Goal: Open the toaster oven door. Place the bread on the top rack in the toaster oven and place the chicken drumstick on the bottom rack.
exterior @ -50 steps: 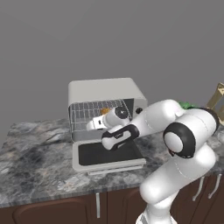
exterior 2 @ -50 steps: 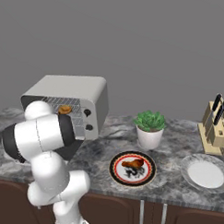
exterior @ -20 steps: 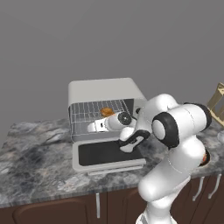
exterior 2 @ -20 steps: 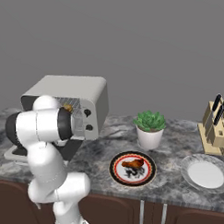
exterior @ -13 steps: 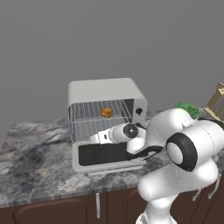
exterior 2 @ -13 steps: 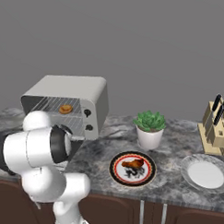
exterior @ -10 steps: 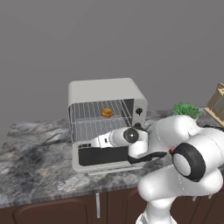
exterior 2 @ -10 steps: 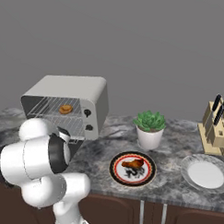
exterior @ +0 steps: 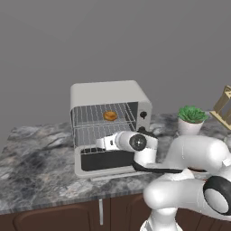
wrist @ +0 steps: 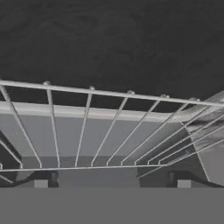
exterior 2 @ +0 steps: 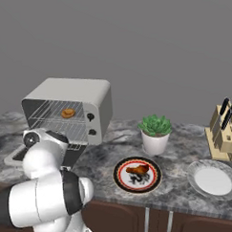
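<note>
Bread (exterior: 109,116) on top rack (exterior: 101,115), toward right rear. Oven door (exterior: 108,160) open flat. Gripper (wrist: 112,183) fingers wide, empty, over bottom rack (wrist: 100,131) front edge. Drumstick (exterior 2: 137,170) on plate (exterior 2: 122,183), near bench front edge. Risk: fingers snag rack wires when pulling out, drag rack fwd.

- Light even and soft, from above; rendered look, no glare, no hot spots.
- Wall behind the toaster oven (exterior: 109,126) flat grey, darkening toward the upper corners.
- Oven cavity dim; faint soft shadow on the counter (exterior: 40,162) just in front of the oven.
- Base views sharp, no edge distortion.
- Hand view dark, low-contrast; rack wires (wrist: 109,127) slightly soft.
</note>
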